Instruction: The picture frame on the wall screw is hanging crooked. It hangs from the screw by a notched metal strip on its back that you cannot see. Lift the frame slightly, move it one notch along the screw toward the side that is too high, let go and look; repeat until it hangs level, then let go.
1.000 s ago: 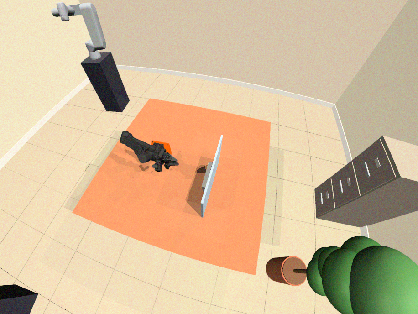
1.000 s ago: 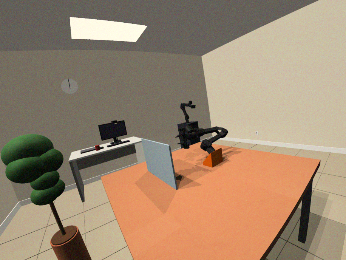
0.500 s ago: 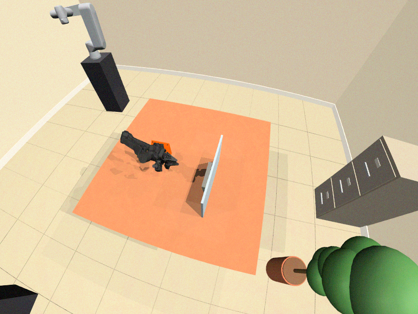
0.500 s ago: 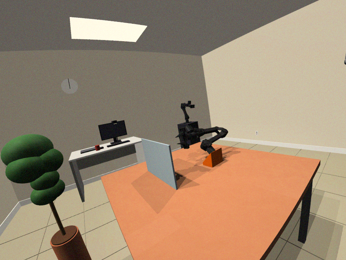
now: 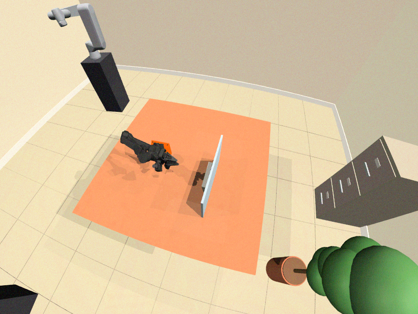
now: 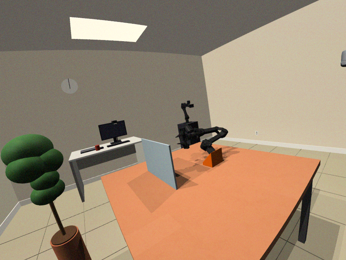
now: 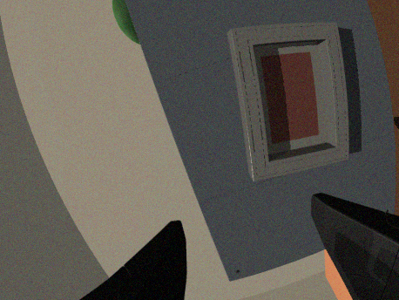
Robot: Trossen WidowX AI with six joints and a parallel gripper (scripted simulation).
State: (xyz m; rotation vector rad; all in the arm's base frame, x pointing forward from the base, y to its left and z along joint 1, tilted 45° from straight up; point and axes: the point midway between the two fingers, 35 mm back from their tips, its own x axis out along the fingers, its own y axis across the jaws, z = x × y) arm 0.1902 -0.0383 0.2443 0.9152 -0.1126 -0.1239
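Note:
The picture frame (image 5: 206, 175) (image 7: 242, 105), light grey around a red picture, hangs on the near face of the upright blue-grey panel (image 5: 211, 180) (image 6: 159, 164) (image 7: 192, 144). In the wrist view the panel's top edge runs along the left. Against that edge the frame is tilted: its lower end in that view, the left side as I face the panel, sits higher than the other side. The screw and notched strip are hidden. My gripper (image 5: 176, 162) (image 6: 177, 140) (image 7: 248, 218) is open and empty. It points toward the panel, short of it and apart from the frame.
The panel stands on the orange table (image 5: 236, 236) (image 6: 237, 195). An orange wedge-shaped base (image 5: 165, 145) (image 6: 216, 158) sits under my arm. A potted plant (image 5: 371, 270) (image 6: 30, 159) and a drawer cabinet (image 5: 357, 189) stand beyond the table.

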